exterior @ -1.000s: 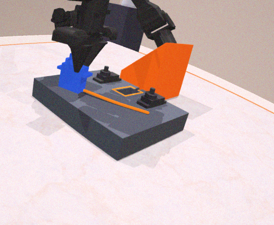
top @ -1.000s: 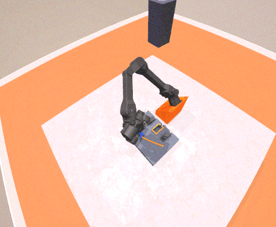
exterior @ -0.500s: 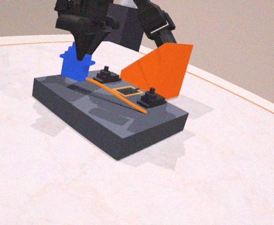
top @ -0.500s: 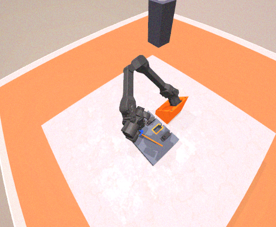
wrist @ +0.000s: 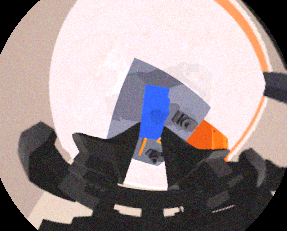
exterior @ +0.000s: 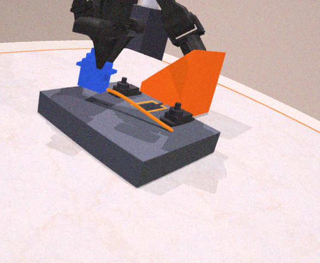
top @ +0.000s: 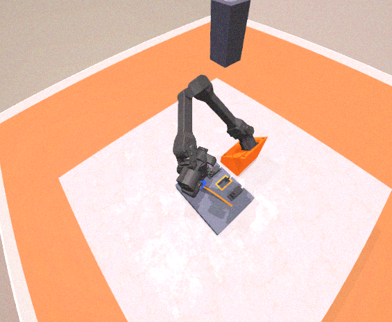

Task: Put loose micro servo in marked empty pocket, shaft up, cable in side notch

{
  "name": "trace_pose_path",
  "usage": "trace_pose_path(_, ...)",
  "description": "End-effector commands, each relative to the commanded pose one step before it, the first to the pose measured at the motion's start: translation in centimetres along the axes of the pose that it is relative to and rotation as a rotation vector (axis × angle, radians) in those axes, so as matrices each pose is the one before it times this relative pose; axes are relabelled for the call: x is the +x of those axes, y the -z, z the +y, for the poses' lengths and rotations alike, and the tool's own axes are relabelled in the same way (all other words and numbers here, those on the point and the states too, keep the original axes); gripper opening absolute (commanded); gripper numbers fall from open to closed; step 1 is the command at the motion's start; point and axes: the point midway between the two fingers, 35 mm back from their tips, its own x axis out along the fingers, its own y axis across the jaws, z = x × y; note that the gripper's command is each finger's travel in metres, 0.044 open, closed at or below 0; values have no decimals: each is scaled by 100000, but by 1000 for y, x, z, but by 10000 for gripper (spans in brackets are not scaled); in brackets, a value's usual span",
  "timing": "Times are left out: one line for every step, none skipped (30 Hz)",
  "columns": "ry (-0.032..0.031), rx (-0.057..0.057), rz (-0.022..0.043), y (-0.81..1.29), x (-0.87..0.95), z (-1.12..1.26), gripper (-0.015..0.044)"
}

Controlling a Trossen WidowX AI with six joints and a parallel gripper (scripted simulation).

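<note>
My hand (exterior: 100, 66) is clamped on the blue servo (exterior: 93, 77), held just above the deck's (exterior: 132, 147) back corner; its orange cable (exterior: 143, 111) trails beside the outlined pocket (exterior: 150, 106).

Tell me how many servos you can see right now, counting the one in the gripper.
3. The blue servo is held in the gripper, lifted over the deck's left end. Two black servos sit seated in the deck: one behind the orange-outlined pocket, one to its right.

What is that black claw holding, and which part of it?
The claw is shut on the blue servo, pinching its upper body from above; its orange cable trails onto the grey deck.
</note>
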Motion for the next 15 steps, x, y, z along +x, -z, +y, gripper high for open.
trace_pose_path(-1231,499,281,361,-292,-830,0)
trace_pose_path(-2,0,5,85,0,30,0)
trace_pose_path(-4,1,9,156,-1,55,0)
trace_pose_path(-6,1,12,232,-1,81,0)
trace_pose_path(-8,2,17,314,-1,109,0)
trace_pose_path(-9,2,18,359,-1,124,0)
trace_pose_path(-6,4,13,411,1,134,0)
trace_pose_path(-11,3,22,452,-2,155,0)
trace_pose_path(-8,5,15,481,1,157,0)
trace_pose_path(-8,6,15,491,0,161,0)
trace_pose_path(-9,6,16,494,0,163,0)
trace_pose_path(-21,2,34,489,-7,180,0)
trace_pose_path(-15,5,24,492,-4,171,0)
trace_pose_path(-8,5,12,392,-1,129,0)
trace_pose_path(-4,4,4,239,0,76,0)
